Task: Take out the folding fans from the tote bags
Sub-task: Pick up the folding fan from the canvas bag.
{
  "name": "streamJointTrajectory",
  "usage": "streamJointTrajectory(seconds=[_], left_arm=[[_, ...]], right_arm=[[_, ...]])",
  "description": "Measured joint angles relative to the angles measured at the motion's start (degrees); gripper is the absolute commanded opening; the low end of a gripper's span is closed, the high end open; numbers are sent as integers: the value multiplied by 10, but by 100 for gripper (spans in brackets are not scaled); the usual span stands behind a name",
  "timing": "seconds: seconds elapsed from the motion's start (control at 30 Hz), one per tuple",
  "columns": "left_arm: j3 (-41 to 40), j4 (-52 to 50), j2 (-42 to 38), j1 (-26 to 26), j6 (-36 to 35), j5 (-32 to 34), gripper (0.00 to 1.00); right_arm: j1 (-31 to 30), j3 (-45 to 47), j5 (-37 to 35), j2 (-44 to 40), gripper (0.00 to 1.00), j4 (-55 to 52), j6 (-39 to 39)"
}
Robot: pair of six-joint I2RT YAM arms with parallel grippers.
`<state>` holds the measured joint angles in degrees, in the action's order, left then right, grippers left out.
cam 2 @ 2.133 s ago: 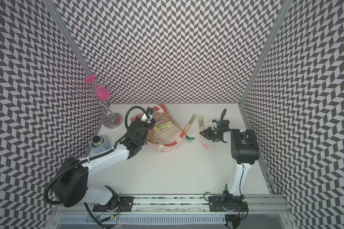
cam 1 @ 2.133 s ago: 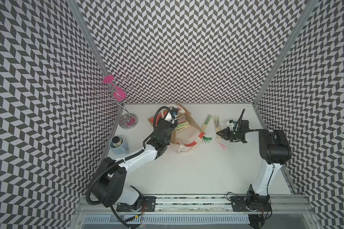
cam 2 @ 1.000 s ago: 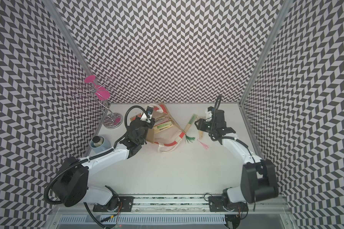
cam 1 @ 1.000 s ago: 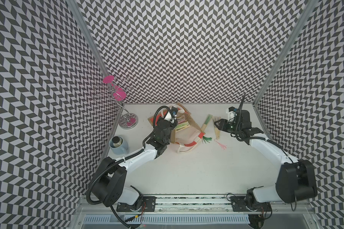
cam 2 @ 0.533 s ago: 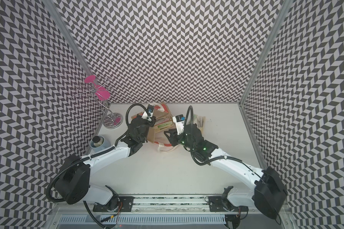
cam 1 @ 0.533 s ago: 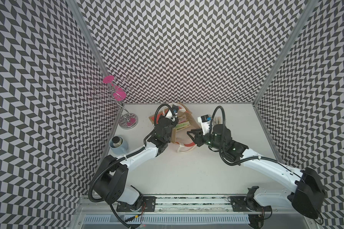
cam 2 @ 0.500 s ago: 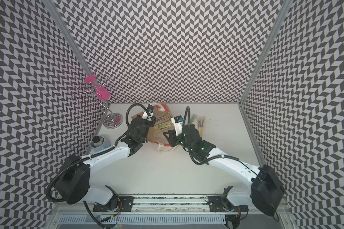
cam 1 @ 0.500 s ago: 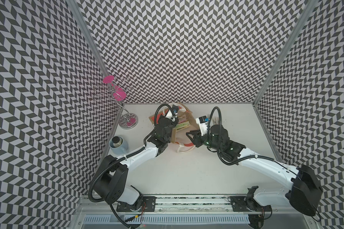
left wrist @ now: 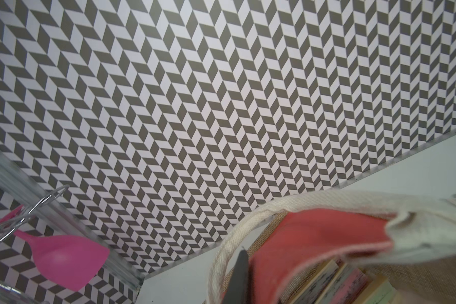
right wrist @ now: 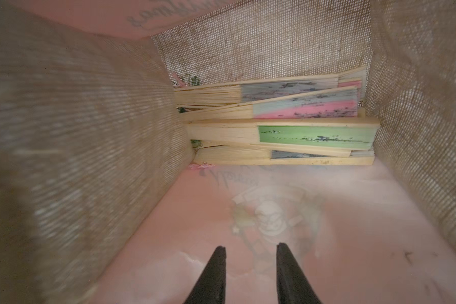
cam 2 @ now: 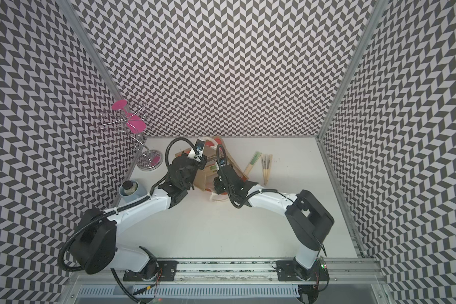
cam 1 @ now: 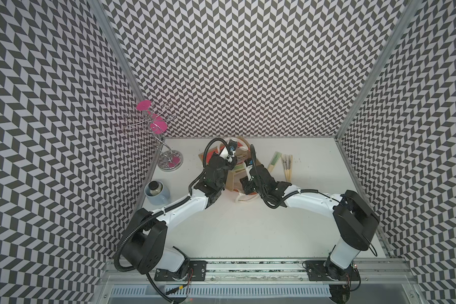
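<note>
in both top views the jute tote bag (cam 1: 229, 181) lies slumped at about 12 o'clock on the white table (cam 1: 248, 231). one cream handle (cam 1: 244, 204) trails on the tabletop at the bag's 6 o'clock. the left arm (cam 1: 184, 210) reaches in from 7 o'clock to the bag's rim. the right arm (cam 1: 311, 202) comes from 4 o'clock, and its wrist is pushed into the bag, so the claw is hidden here. some folding fans (cam 1: 286, 165) lie closed on the table at the bag's 2 o'clock, a green-papered one nearest it. a chrome wire stand (cam 1: 169, 160) with pink goblets (cam 1: 144, 105) is at 10 o'clock. a blue-grey cup (cam 1: 157, 193) holding a small jar is at 9 o'clock.

in the left wrist view the left gripper (left wrist: 242, 263) shows as one dark blade with its jaws together. it sits right against the cream handle and the red-orange panel (left wrist: 313, 237) of the bag. whether fabric is nipped between the jaws cannot be told. ends of closed fans show under that panel, inside the bag.

in the right wrist view the right gripper (right wrist: 250, 263) is inside the bag. its two black fingers stand apart with nothing between them, over the pink inner face. a stack of closed fans lies across the far jute wall, with a green fan (right wrist: 313, 136) in the middle of the stack.
</note>
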<state>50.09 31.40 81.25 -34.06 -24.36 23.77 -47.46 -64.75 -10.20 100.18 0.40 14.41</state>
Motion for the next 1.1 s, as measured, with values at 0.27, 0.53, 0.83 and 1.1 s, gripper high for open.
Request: streamJointTrajectory(seconds=[0.27,0.53,0.83,1.1], left_arm=[[-67,7,-65,3,-80,-87,0],[-78,2,-73,7,-130,-137,0],[-65,-21,-76,22,-128,-171,0],[-43,-48,-76,27,-121,-202,0]], right_arm=[[8,-54,-54,41,45,-8,-49],[22,-79,-43,64,47,-28,-92],[12,-2,-40,43,51,39,-183],[-13,96,-88,3,51,128,-262]])
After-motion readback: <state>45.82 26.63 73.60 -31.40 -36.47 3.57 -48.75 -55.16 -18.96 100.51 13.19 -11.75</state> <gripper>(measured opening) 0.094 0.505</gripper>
